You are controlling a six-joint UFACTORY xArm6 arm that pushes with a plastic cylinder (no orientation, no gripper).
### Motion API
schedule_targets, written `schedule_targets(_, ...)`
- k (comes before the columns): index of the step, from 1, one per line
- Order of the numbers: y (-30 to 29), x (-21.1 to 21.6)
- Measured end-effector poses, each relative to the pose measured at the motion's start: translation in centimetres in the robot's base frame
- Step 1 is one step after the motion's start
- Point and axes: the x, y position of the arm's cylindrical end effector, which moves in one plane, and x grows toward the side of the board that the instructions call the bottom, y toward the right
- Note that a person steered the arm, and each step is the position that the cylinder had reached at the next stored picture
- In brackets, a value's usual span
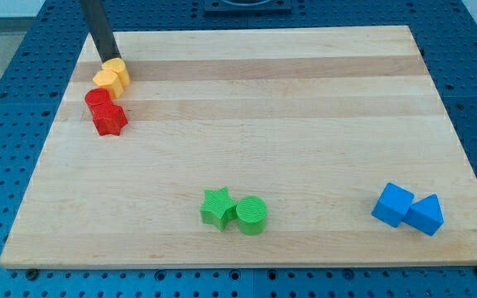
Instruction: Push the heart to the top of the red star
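My tip (108,60) is near the board's top left corner, just above and left of two touching yellow blocks. The upper right one (120,72) looks like the heart. The lower left one (104,82) looks like a hexagon. My tip is at the top edge of the upper yellow block; I cannot tell if it touches. Below the yellow pair sits a red round block (98,100), and the red star (110,121) touches it at its lower right. The heart sits above the red round block, not directly against the star.
A green star (216,207) and a green round block (252,215) touch near the view's bottom centre. A blue cube (392,204) and a blue triangular block (426,214) touch at the bottom right. The wooden board (305,116) lies on a blue perforated table.
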Motion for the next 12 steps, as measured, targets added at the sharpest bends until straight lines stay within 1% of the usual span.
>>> schedule_targets(2,0.0,3.8)
schedule_targets(3,0.0,3.8)
schedule_targets(4,0.0,1.6)
schedule_targets(5,1.9,0.3)
schedule_targets(6,4.7,0.3)
schedule_targets(7,4.7,0.3)
schedule_targets(8,3.7,2.0)
schedule_targets(9,1.8,4.7)
schedule_targets(10,0.9,5.6)
schedule_targets(11,0.9,5.6)
schedule_targets(12,2.7,4.9)
